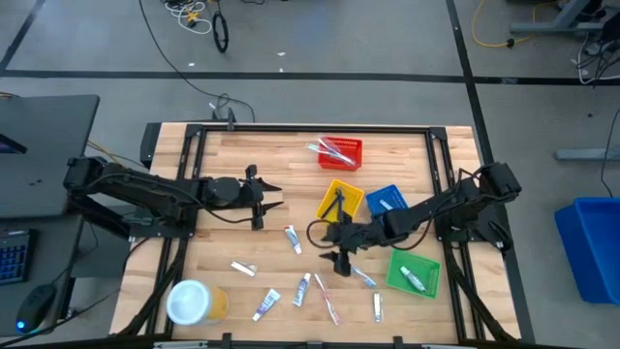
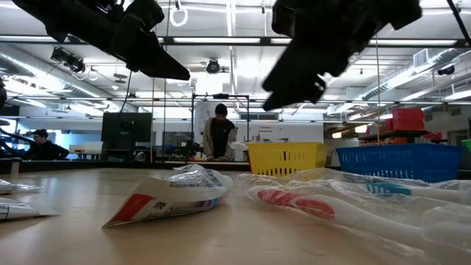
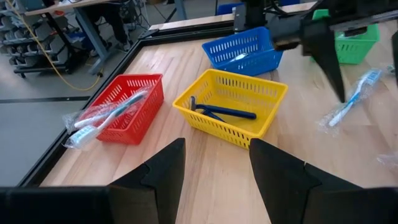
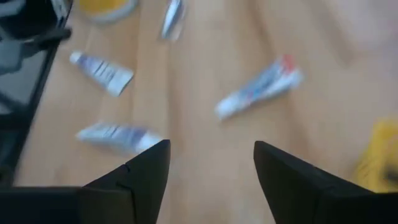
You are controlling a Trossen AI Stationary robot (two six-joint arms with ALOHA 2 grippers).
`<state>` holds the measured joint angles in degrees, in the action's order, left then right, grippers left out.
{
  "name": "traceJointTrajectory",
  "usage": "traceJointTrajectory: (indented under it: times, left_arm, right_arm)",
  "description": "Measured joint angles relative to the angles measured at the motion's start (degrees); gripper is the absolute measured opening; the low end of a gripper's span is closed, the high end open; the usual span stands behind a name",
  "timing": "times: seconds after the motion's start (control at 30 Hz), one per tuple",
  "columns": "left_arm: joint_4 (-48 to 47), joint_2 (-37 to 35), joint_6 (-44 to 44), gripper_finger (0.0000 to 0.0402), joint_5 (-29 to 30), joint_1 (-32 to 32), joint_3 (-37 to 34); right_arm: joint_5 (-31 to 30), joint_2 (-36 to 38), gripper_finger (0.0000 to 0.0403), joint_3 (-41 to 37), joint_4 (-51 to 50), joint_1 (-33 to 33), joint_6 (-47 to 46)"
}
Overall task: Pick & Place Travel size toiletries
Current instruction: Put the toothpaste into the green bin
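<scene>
Several travel size toiletries lie loose on the near half of the table. Among them are a white tube with a red end [image 1: 292, 238], a tube [image 1: 302, 289], a wrapped toothbrush [image 1: 327, 299] and a pale packet [image 1: 242, 269]. My right gripper [image 1: 335, 248] hovers open above the table, just right of the red-ended tube [image 4: 258, 87], holding nothing. My left gripper [image 1: 269, 197] is open and empty over the table's left middle, its fingers pointing toward the yellow tray [image 3: 230, 106]. Both grippers touch nothing.
Four square trays stand on the right half. The red tray [image 1: 341, 152] holds wrapped toothbrushes, the yellow tray [image 1: 340, 200] two dark razors, the blue tray [image 1: 387, 200] a pale item and the green tray [image 1: 415, 274] a tube. A yellow white-topped tub [image 1: 197, 302] stands near the left corner.
</scene>
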<state>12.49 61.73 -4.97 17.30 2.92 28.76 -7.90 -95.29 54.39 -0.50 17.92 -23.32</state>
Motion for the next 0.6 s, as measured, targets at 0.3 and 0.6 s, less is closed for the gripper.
traceJointTrajectory:
  times: [0.3,0.6]
  left_arm:
    - [0.02,0.00,0.12,0.0188,0.00,0.00,0.02]
    - [0.02,0.00,1.71,0.0188,0.00,0.00,0.02]
  right_arm:
    - [6.90,0.02,0.0219,-0.02,-15.99,4.45,-18.95]
    - [5.57,-0.32,0.0226,-0.02,-22.90,6.50,-21.04]
